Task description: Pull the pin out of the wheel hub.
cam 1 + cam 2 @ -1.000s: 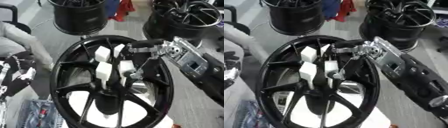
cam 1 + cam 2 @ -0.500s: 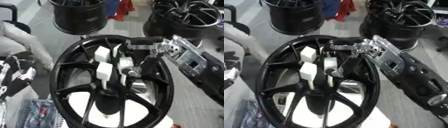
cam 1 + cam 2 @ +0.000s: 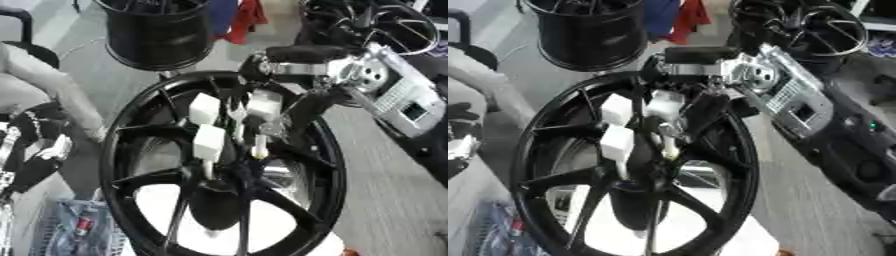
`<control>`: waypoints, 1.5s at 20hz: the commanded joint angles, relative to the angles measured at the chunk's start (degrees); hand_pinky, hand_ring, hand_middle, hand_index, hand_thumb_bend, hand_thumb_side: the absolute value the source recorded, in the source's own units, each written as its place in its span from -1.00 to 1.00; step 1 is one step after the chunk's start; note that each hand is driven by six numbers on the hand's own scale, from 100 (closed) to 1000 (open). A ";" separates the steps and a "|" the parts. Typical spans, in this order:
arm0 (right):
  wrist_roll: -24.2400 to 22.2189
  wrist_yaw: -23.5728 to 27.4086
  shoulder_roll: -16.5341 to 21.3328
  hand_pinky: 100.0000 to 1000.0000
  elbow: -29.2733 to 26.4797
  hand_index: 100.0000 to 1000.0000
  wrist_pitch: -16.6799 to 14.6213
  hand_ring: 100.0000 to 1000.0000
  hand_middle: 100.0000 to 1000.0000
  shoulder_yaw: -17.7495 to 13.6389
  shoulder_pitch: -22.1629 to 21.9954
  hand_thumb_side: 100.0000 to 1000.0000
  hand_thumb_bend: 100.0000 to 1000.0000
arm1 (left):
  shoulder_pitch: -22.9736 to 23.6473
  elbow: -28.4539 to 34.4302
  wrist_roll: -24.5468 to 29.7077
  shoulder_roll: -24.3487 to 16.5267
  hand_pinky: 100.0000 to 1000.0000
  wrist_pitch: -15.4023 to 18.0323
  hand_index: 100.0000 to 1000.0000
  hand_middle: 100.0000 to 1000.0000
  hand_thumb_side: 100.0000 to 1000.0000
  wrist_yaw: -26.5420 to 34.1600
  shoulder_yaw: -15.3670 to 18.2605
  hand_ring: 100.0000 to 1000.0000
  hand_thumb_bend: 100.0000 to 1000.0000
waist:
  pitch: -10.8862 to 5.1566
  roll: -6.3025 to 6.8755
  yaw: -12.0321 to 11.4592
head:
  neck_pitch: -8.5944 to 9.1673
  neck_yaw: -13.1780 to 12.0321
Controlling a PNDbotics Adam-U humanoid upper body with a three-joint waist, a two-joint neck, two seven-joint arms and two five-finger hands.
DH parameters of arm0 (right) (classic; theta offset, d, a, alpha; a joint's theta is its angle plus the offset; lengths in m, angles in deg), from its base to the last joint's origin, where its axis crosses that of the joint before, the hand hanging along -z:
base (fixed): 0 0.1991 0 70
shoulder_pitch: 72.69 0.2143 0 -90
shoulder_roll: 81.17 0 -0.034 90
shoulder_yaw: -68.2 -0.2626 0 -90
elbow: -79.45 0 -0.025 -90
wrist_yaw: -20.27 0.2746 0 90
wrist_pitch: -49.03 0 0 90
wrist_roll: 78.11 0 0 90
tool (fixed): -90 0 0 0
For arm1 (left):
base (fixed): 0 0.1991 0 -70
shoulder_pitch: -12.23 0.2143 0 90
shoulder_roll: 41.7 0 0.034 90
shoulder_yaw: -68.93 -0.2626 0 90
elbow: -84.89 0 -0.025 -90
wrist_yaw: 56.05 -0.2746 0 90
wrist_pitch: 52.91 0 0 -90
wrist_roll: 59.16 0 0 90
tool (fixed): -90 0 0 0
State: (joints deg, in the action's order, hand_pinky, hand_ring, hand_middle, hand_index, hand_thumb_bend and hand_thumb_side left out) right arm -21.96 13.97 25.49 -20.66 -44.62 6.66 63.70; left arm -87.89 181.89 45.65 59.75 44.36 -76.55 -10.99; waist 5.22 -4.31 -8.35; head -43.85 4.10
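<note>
A big black spoked wheel hub [image 3: 131, 150] lies flat in the middle of both views. My right hand [image 3: 289, 107] reaches in from the upper right, over the hub's centre, with its fingers [image 3: 204, 107] curled downward. Between those fingers and the thumb sits a small pale pin [image 3: 259, 149], standing upright just above the dark centre bore [image 3: 229, 172]. The pin's lower end is in plain view. My left hand [image 3: 39, 150] rests at the left edge, off the hub, fingers relaxed.
A black wheel barrel [image 3: 157, 30] stands behind the hub and another rim [image 3: 815, 30] stands at the back right. Red and blue cloth [image 3: 236, 17] lies between them. A blue bin of small parts [image 3: 79, 230] sits at the lower left.
The background has not shifted, so the camera stayed still. My right hand has risen over the hub's centre, fingers still round the pin.
</note>
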 commanded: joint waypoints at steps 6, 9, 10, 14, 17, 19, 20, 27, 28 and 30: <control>5.88 6.05 9.61 -0.48 -6.31 0.25 3.09 -0.27 -0.15 -9.51 -1.55 -0.92 -1.00 | -0.26 0.67 -0.24 -1.73 0.21 -0.13 0.66 0.28 -0.25 -0.28 0.30 0.22 -0.80 | -0.86 0.06 1.04 | -0.27 -0.71; 11.07 6.38 14.14 -0.48 -7.64 0.25 3.22 -0.27 -0.15 -15.03 -6.49 -0.93 -1.00 | -0.25 0.71 -0.39 -1.86 0.21 -0.18 0.66 0.28 -0.25 -0.30 0.45 0.22 -0.80 | -0.79 0.04 1.34 | -0.27 -0.95; 13.13 6.16 15.54 -0.48 -7.57 0.25 3.31 -0.27 -0.15 -17.09 -8.80 -0.94 -1.00 | -0.25 0.72 -0.45 -1.89 0.21 -0.20 0.66 0.28 -0.25 -0.32 0.52 0.22 -0.80 | -0.76 0.03 1.47 | -0.27 -1.08; 22.40 4.21 18.94 -0.49 -4.58 0.24 3.90 -0.27 -0.16 -25.37 -19.87 -0.96 -1.00 | -0.33 0.77 -0.69 -1.91 0.21 -0.29 0.66 0.28 -0.25 -0.36 0.79 0.22 -0.80 | -0.60 0.12 1.92 | -0.27 -1.61; 28.98 1.40 18.72 -0.48 -0.12 0.24 4.59 -0.27 -0.15 -30.90 -27.63 -0.98 -1.00 | -0.37 0.85 -0.96 -1.99 0.21 -0.33 0.66 0.28 -0.25 -0.36 1.04 0.22 -0.80 | -0.42 0.32 2.22 | -0.27 -1.79; 33.28 -0.34 17.11 -0.45 3.61 0.25 4.89 -0.24 -0.14 -34.35 -32.12 -1.00 -1.00 | -0.41 0.88 -1.12 -1.96 0.21 -0.38 0.66 0.28 -0.25 -0.38 1.19 0.22 -0.80 | -0.29 0.47 2.46 | -0.27 -1.55; 35.18 -1.31 16.09 -0.36 5.75 0.27 5.25 -0.18 -0.10 -35.89 -34.00 -0.96 -1.00 | -0.43 0.89 -1.18 -1.93 0.21 -0.39 0.66 0.28 -0.25 -0.40 1.24 0.22 -0.80 | -0.21 0.54 2.58 | -0.27 -1.56; 39.99 -9.12 8.05 0.68 18.10 0.84 10.58 0.74 0.74 -41.94 -42.18 -0.58 -0.65 | -0.54 0.95 -1.37 -1.70 0.21 -0.41 0.66 0.28 -0.25 -0.44 1.40 0.22 -0.80 | 0.09 0.94 2.79 | -0.27 -1.84; 40.91 -9.50 6.83 0.74 18.93 0.86 11.53 0.79 0.80 -42.73 -42.74 -0.52 -0.58 | -0.54 0.96 -1.40 -1.69 0.21 -0.41 0.66 0.28 -0.25 -0.42 1.42 0.22 -0.79 | 0.08 1.00 2.79 | -0.27 -1.88; 43.75 -9.65 4.74 0.77 19.60 0.86 12.95 0.82 0.83 -44.04 -43.60 -0.51 -0.54 | -0.54 0.98 -1.47 -1.67 0.21 -0.43 0.66 0.28 -0.25 -0.37 1.47 0.22 -0.79 | 0.06 1.08 2.77 | -0.27 -1.92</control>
State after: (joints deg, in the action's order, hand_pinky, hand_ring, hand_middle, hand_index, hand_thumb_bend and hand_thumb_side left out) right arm 20.50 5.05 29.63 -1.48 -32.53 -35.71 19.77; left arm -87.82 181.90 44.52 59.13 43.88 -76.78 -9.90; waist 5.76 -3.24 -5.62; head -43.86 2.26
